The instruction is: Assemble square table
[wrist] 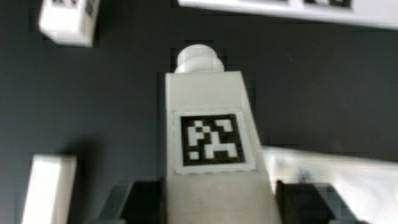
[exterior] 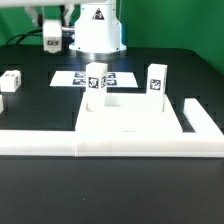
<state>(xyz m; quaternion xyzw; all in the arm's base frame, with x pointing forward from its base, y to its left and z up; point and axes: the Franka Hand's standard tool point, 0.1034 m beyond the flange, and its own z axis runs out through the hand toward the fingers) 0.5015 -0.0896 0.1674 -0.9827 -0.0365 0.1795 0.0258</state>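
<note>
The white square tabletop slab [exterior: 125,120] lies flat near the front of the table. Two tagged white leg posts stand upright at its far corners, one toward the exterior view's left [exterior: 96,80] and one toward its right [exterior: 156,82]. A further leg post [exterior: 10,82] lies loose at the far left. My gripper [exterior: 53,38] hangs high at the back left. In the wrist view the gripper [wrist: 217,207] is shut on another tagged white leg post [wrist: 210,120]. Its dark fingers [wrist: 146,205] press both sides of the post, which points away from the camera.
The marker board [exterior: 85,77] lies behind the slab, also in the wrist view [wrist: 267,5]. A low white border rail [exterior: 110,147] runs along the front and turns back at the right [exterior: 200,115]. The robot base [exterior: 97,30] stands at the back. A loose white piece [wrist: 50,185] lies below the gripper.
</note>
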